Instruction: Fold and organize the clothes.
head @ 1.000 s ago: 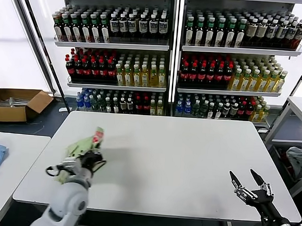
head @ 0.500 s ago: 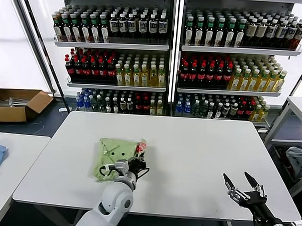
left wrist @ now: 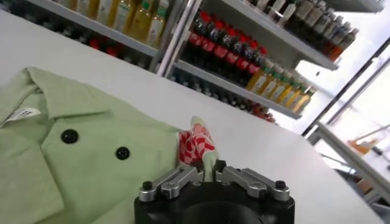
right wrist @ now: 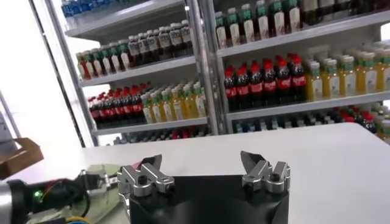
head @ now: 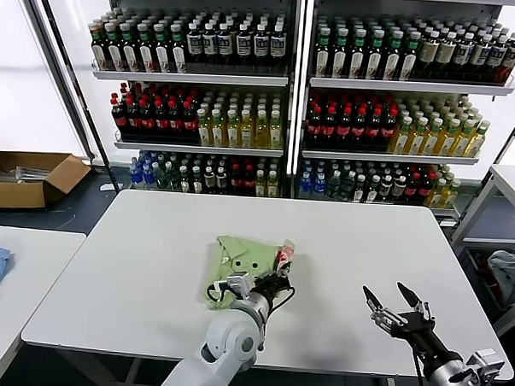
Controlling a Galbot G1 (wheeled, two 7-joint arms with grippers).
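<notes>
The left gripper point(head: 275, 285) seems pinched on the folded green polo shirt point(head: 242, 259), which lies just ahead of it on the white table point(head: 135, 265); the right gripper point(head: 389, 306), well off to the side, hovers with fingers spread wide.

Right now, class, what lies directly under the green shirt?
The green shirt rests on the white table. Only bare tabletop shows around it; anything beneath its folds is covered. The left gripper hides its near edge.

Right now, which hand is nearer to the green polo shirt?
Left. The left hand pinches the polo shirt at its right edge; the right hand hovers open, apart to its right.
</notes>
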